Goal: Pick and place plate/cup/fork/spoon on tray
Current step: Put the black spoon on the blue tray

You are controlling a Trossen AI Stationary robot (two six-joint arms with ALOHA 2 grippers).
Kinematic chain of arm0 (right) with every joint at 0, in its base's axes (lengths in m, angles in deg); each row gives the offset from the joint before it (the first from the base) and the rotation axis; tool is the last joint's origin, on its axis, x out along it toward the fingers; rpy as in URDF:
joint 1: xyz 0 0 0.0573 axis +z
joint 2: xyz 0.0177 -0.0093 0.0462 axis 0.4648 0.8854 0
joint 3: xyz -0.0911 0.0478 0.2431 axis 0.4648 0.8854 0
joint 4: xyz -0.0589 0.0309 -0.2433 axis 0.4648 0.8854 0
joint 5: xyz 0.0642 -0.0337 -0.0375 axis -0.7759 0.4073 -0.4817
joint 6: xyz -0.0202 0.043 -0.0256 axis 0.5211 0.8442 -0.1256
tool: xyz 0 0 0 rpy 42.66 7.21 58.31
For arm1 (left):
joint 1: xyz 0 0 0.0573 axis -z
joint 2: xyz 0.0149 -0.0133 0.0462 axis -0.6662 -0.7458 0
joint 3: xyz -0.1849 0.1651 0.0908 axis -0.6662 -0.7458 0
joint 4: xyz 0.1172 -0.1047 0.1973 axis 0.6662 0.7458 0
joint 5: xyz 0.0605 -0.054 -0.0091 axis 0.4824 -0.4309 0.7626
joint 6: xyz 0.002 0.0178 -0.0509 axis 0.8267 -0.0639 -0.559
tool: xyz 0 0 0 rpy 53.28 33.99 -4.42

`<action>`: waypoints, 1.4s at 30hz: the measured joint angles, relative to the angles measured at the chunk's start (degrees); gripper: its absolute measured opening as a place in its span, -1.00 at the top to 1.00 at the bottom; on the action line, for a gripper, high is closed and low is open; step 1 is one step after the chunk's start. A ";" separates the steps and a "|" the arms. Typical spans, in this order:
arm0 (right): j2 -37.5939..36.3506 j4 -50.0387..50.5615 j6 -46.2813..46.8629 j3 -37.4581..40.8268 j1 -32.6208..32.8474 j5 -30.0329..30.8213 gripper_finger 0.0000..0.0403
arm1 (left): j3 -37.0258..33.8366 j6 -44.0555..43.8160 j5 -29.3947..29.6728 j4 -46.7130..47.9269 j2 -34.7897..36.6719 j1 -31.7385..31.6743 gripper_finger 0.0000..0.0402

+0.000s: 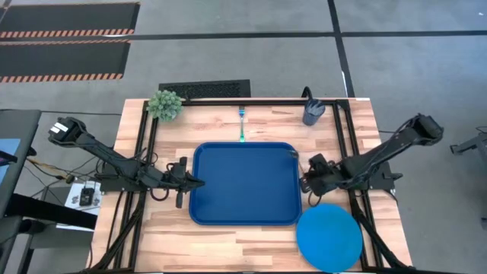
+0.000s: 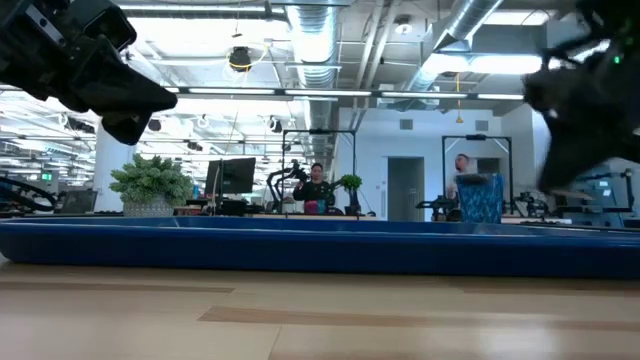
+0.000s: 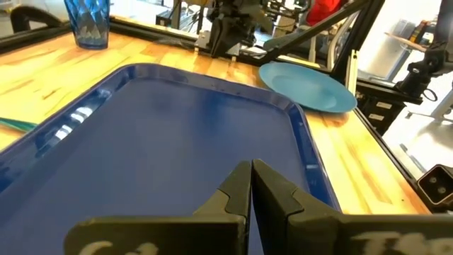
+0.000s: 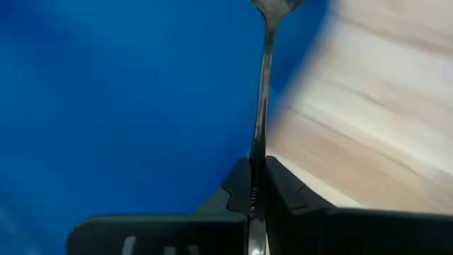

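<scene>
The dark-blue tray [image 1: 243,205] lies in the table's middle. My right gripper [image 1: 306,166] is at the tray's right rim, shut on the spoon [image 4: 263,92], whose bowl [image 1: 294,154] is by the tray's far right corner. My left gripper [image 1: 199,183] is shut and empty at the tray's left rim, its fingertips [image 3: 251,185] over the tray's floor. The bright-blue plate [image 1: 329,237] lies flat on the table at the near right. The cup [image 1: 313,113] stands upright at the far right. The fork [image 1: 242,123] lies beyond the tray's far rim. My right gripper pinches the spoon's thin dark handle [image 4: 257,166] between its two fingers. The handle runs along the fingers and sticks out forward, the bowl [image 4: 277,6] at the far end over the tray's right rim. Whether the bowl touches the tray I cannot tell.
A small green plant [image 1: 164,104] stands at the table's far left corner. Black frame rails [image 1: 144,144] run along the table's left, right and far sides. Bare wood shows left of the tray and along the near edge.
</scene>
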 joint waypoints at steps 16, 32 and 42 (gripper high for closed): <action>15.16 -71.42 -52.52 -0.12 -13.44 -16.51 0.90 | 1.35 10.41 -23.46 -30.63 -11.28 -12.74 1.00; 33.91 -99.74 -54.46 -1.04 -20.20 -29.36 0.94 | 15.65 7.81 -25.93 -26.39 -27.14 -22.34 0.22; 33.40 -90.92 -54.40 -1.04 -20.20 -27.78 0.93 | 15.71 6.10 -24.84 3.71 -18.32 -22.08 0.36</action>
